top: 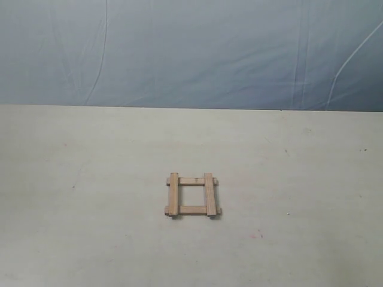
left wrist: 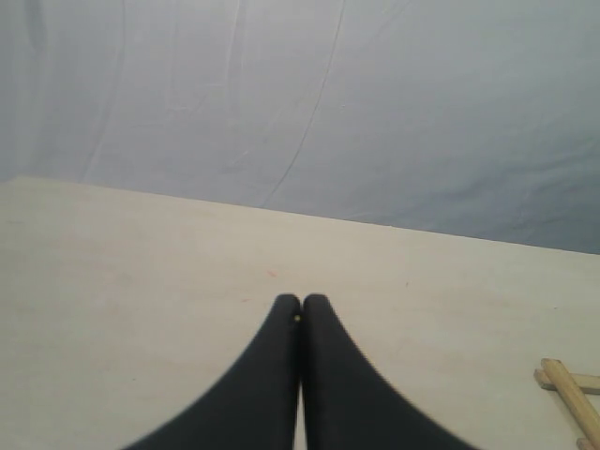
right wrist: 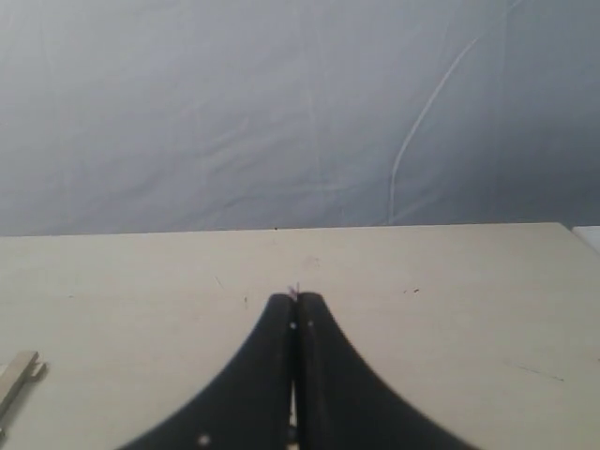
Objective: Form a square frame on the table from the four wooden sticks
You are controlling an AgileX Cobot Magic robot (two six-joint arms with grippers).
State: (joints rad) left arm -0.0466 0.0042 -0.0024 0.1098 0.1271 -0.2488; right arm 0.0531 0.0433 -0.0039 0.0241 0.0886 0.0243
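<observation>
The four wooden sticks lie as a small square frame (top: 192, 195) near the middle of the table (top: 90, 197), two upright strips resting across two crosswise ones with overlapping corners. Neither arm shows in the exterior view. In the left wrist view my left gripper (left wrist: 301, 302) is shut and empty above bare table, and a corner of the frame (left wrist: 567, 384) shows at the picture's edge. My right gripper (right wrist: 295, 299) is shut with nothing in it; a pale stick end (right wrist: 17, 375) shows at the edge of the right wrist view.
A blue-grey cloth backdrop (top: 191, 48) hangs behind the table's far edge. The table's right edge (right wrist: 581, 234) shows in the right wrist view. Faint specks and scuffs mark the surface.
</observation>
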